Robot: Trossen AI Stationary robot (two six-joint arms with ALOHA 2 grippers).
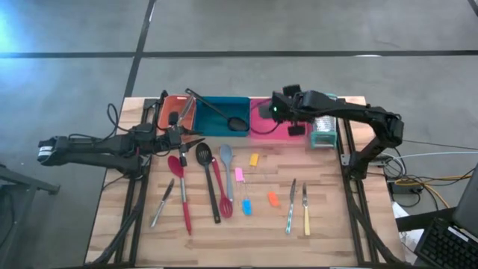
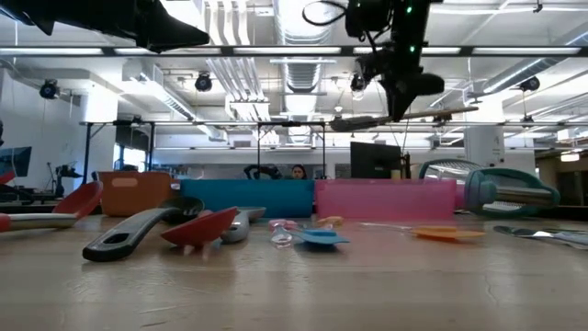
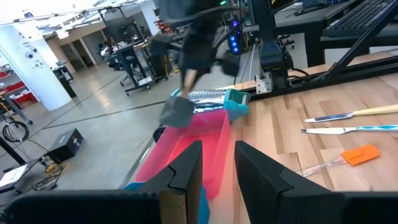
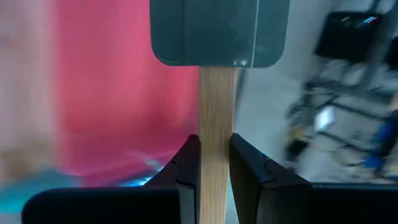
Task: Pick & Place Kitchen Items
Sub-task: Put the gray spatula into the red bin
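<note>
Looking down from the high view, the right gripper (image 1: 278,109) hangs over the pink rectangular plastic tray (image 1: 263,128), which lies directly beneath it, while the left gripper (image 1: 176,140) waits beside the orange tray (image 1: 166,104); one teal tray (image 1: 224,112) sits between, three trays in all. In the low view, the carried tool lies level, well above the pink tray. The left wrist view shows that arm's own fingers (image 3: 186,174) slightly apart, holding nothing. In the right wrist view, the fingers pinch the wooden handle of a grey-bladed spatula (image 4: 217,93), its long axis running straight forward from the gripper, blade over the pink tray. Lowering and releasing looks next.
</note>
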